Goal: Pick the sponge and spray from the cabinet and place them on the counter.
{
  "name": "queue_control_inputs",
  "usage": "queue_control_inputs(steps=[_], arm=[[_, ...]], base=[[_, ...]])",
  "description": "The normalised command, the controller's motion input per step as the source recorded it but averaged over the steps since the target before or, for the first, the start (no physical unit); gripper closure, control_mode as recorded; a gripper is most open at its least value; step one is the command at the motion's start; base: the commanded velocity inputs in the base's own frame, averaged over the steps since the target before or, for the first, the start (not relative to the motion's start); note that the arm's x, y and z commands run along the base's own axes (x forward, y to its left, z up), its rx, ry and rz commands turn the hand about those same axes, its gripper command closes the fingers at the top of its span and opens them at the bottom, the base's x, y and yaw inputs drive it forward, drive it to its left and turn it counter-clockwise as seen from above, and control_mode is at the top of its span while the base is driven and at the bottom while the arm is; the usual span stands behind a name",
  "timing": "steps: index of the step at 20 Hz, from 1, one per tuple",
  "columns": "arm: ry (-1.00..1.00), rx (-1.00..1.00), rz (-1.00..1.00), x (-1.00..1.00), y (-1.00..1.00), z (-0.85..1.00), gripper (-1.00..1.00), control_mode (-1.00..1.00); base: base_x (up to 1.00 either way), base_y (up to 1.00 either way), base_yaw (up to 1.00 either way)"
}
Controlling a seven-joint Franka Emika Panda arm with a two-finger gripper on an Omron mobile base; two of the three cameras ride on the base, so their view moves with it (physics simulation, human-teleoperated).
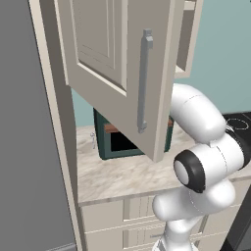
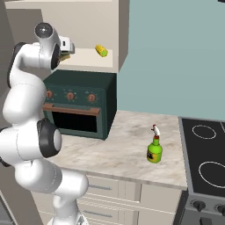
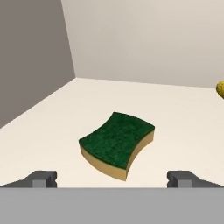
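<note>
A: The cabinet (image 1: 117,63) door swings wide and covers the shelf; the green oven (image 1: 110,142) peeks out beneath it.

B: Yellow thing (image 3: 220,89) cut by the hand view's right edge. Arm hides most of the sponge (image 2: 65,56).

Sponge (image 3: 117,143): flat block, dark green top, yellow-tan side, slightly curved outline, lies flat on pale cabinet (image 3: 52,127) floor, corner pointing toward 5 o'clock in hand view.
Spray (image 2: 154,147): slim bottle, red-white top, yellow-green body, upright on marbled table (image 2: 118,149), well apart from cabinet above, at 3 o'clock of dark green oven.
Cabinet door (image 1: 122,73) open, grey bar handle vertical.
</note>
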Motion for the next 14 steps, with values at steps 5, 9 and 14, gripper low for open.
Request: queue_control_inputs(steps=[5,9,14], arm=[[0.0,-0.03,0.0,0.06,0.02,0.0,-1.0,-1.0],[0.0,-0.03,0.0,0.12,0.09,-0.01,-1.0,-1.0],[0.0,-0.03,0.0,0.05,0.08,-0.06,-1.0,-1.0]], base=[[0.0,0.0,0.0],[0.0,0.0,0.0],[0.0,0.0,0.0]])
